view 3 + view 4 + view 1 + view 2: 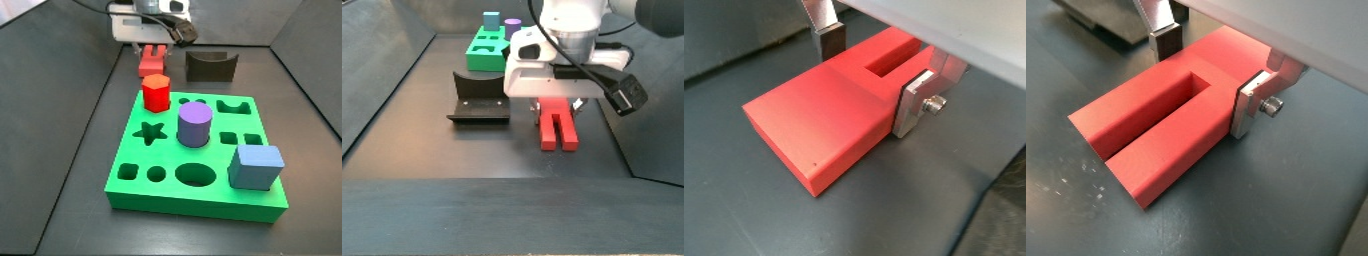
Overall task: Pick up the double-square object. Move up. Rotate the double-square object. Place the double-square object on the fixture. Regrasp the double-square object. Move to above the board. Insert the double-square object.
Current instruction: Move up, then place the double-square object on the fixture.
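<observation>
While the gripper [875,72] sits w/ fingers astride the red block [824,125], grip unclear, you've everything left: lift, fixture [477,102], board [160,170].

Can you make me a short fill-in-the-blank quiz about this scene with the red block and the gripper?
1. The gripper has its fingers on either side of the long ____ block.
2. The block lies on the dark ____.
3. The tall cylinder standing on the green board is ____.
4. The cube on the board is ____.

Answers: red; floor; purple; blue
</observation>
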Robot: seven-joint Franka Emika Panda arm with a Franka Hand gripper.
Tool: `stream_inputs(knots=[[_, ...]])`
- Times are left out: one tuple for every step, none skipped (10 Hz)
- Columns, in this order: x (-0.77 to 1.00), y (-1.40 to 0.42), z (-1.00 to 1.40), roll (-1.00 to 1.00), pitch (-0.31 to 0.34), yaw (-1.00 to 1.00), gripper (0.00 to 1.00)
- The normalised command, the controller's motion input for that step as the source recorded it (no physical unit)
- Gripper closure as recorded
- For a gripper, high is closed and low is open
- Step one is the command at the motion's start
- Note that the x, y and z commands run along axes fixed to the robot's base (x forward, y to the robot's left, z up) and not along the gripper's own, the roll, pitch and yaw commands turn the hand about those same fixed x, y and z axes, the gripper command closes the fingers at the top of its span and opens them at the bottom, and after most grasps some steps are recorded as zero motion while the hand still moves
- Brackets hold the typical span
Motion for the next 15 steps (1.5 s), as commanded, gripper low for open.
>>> stream_inputs(knots=[[-0.03,0.00,0.72,0.01,0.025,-0.01,1.00],[-0.03,0.00,0.65,0.02,0.033,-0.01,1.00],[-0.02,0.00,0.42,0.04,0.058,-0.02,1.00],[-0.02,0.00,0.29,0.06,0.065,-0.02,1.00],[0.00,0.00,1.00,0.00,0.000,0.00,1.00],[0.00,0.00,1.00,0.01,0.001,0.00,1.00],[-0.01,0.00,1.00,0.04,0.020,0.00,1.00],[-0.01,0.00,1.00,0.05,0.030,-0.01,1.00],[-0.02,0.00,1.00,0.07,0.039,-0.01,1.00],[-0.02,0.00,1.00,0.08,0.052,0.00,1.00],[-0.03,0.00,1.00,0.09,0.058,0.01,1.00],[-0.03,-0.01,1.00,0.11,0.063,0.01,1.00],[-0.03,-0.01,1.00,0.12,0.067,0.02,1.00],[-0.03,0.00,0.84,0.12,0.073,0.02,1.00],[-0.02,0.00,0.70,0.11,0.076,0.02,1.00]])
